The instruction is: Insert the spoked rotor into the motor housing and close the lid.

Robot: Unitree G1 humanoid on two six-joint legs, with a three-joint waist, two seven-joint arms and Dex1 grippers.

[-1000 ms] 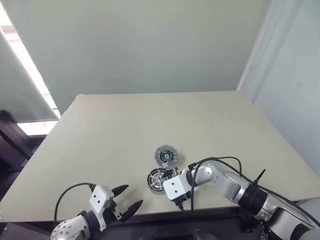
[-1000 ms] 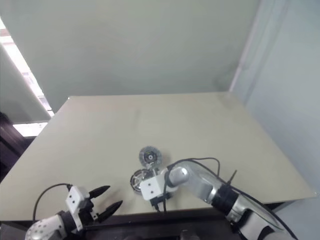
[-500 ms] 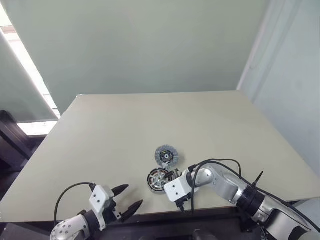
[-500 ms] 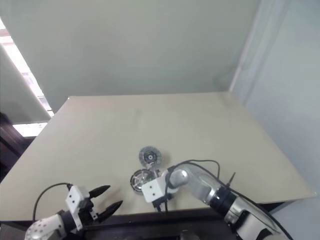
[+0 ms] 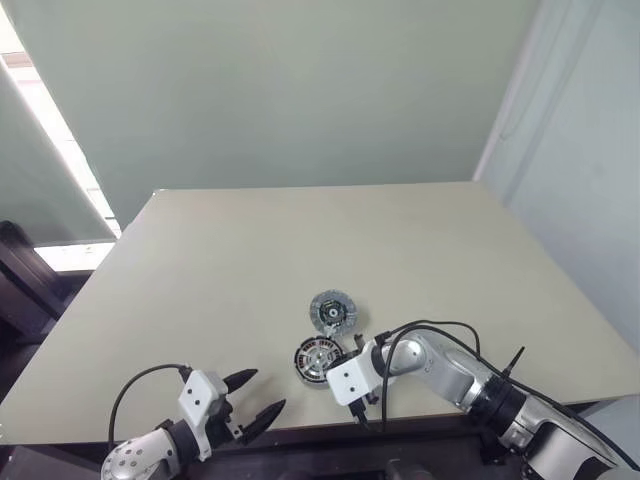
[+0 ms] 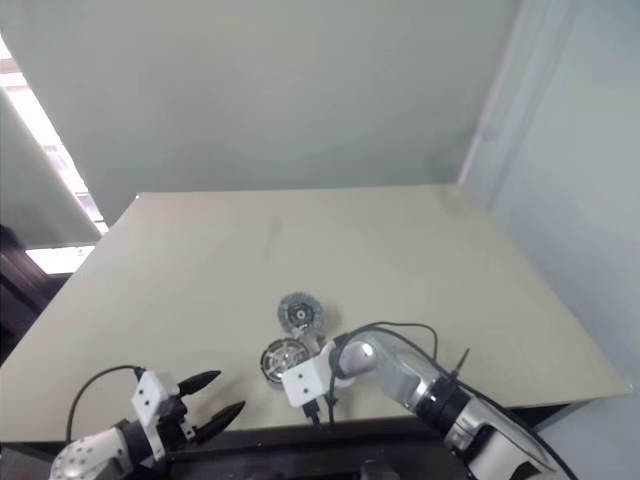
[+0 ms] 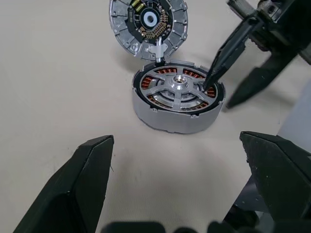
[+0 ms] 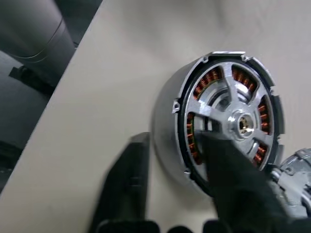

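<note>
Head views: the table [image 5: 300, 240] carries the parts in a tight cluster near its front edge. They are too small there for detail, and the right gripper's [image 7: 219, 98] white body covers its own fingertips.

Left wrist view, clearer:
- The motor housing [image 7: 165, 115] stands upright on the table, straight ahead of the left gripper [image 5: 268, 390] and apart from it.
- We read the silver spoked piece in its mouth as the spoked rotor [image 7: 177, 87]. It lies level inside the rim, with copper windings showing between the spokes. Its underside and how deep it sits are hidden.
- The lid [image 7: 148, 22] lies flat just beyond the housing, on the far side from the left gripper. Its upper edge is cut off by the frame. A small tab between lid and housing appears to touch both, but we cannot tell what it belongs to.

Right gripper: it straddles the housing wall. One finger [image 7: 228, 51] has its tip down inside the rim at the windings, beside a spoke. The other [image 7: 262, 77] rests outside the wall with a gap to it. The jaws stand narrow and apart, with no clamp visible. In the right wrist view the inner finger blocks part of the rotor.

Left gripper: jaws spread wide, holding nothing.

A black cable [image 5: 430, 325] loops over the right arm.
</note>
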